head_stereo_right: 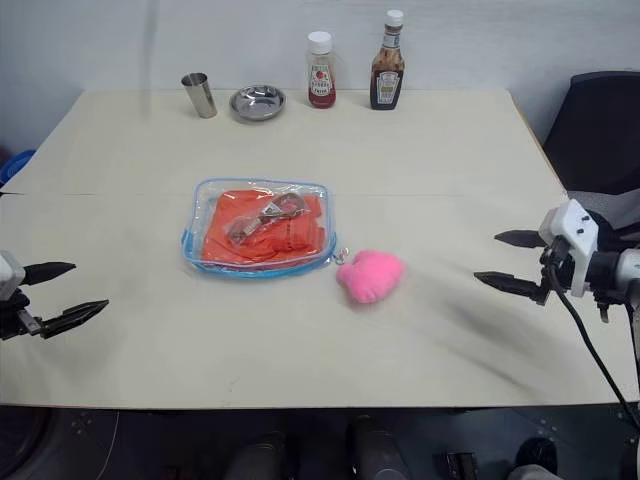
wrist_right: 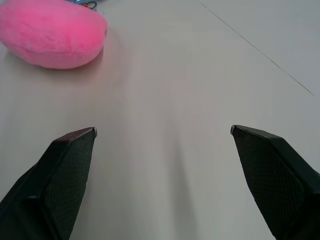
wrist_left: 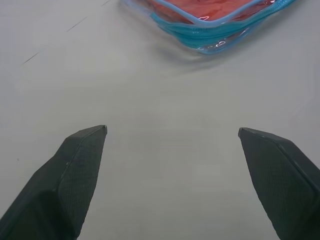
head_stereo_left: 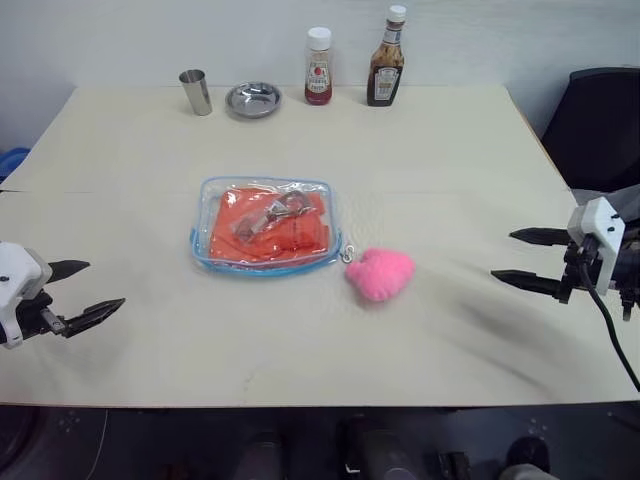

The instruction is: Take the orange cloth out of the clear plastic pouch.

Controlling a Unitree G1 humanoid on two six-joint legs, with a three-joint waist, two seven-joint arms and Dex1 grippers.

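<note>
Wrinkled orange cloth (head_stereo_left: 268, 226) fills rectangular clear plastic pouch (head_stereo_left: 210, 190).

White wrists, black-fingered end effectors, black cable (head_stereo_left: 612, 330)

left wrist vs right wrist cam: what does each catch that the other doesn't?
Left wrist: the pouch edge with blue zipper trim, the orange cloth inside it, and the open left hand.
Right wrist: the pink plush and the open right hand.
Both: the bare table between spread fingers, nothing gripped.
</note>
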